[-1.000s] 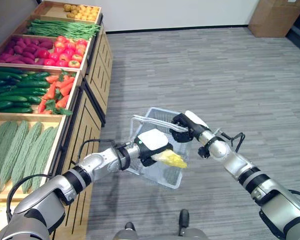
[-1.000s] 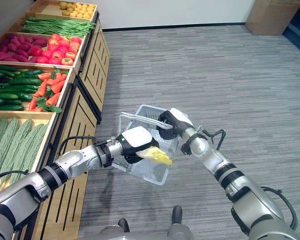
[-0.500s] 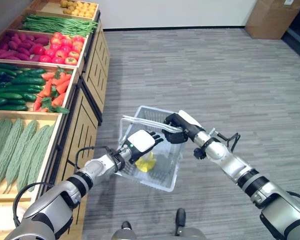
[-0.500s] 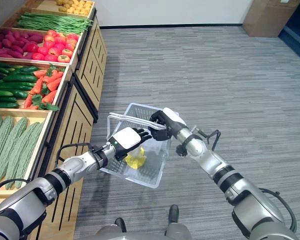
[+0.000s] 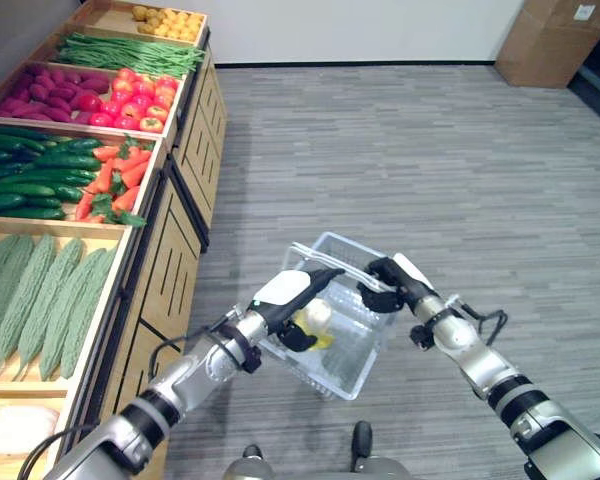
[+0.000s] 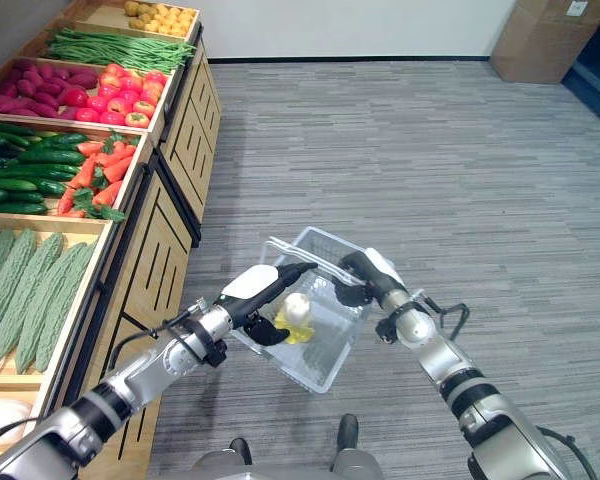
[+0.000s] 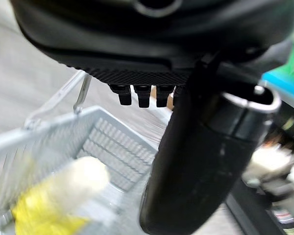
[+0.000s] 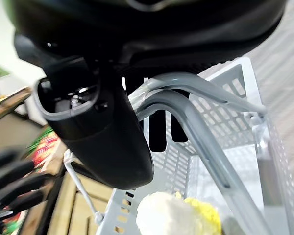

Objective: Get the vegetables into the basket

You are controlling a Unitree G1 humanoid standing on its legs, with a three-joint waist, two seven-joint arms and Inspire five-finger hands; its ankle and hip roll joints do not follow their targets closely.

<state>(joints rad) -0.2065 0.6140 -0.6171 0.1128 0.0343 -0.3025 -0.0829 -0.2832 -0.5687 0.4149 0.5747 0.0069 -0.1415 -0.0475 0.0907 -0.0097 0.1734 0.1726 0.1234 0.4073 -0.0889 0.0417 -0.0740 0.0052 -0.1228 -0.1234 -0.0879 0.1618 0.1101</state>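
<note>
So the yellow-and-white vegetable [image 5: 313, 322] is lying loose on the floor of the basket [image 5: 352, 372], roughly mid-basket, toward the wall that faces the produce stand. Looks like a small cabbage-type thing, pale end pointing up toward the handles, yellow leafy end lower down, but honestly I can't tell what it is exactly.

The left hand [image 5: 292, 289] hangs right over the basket's stand-side rim, just above the vegetable and not touching it, fingers straight and relaxed, holding nothing. In its wrist view the vegetable [image 7: 63, 196] sits past the fingertips, down inside the mesh. The right hand [image 5: 388, 285] is at the opposite rim with fingers curled round the handles [image 8: 196, 117], carrying the whole basket off the floor.

My read: this piece is in, so the next grab depends on the stand. The carrots [image 5: 115, 185] and cucumbers [image 5: 30, 180] lie well off to the left arm's side, so that arm is the nearer one.

Hard to make out: the basket's far bottom corner is blocked by the left hand.
</note>
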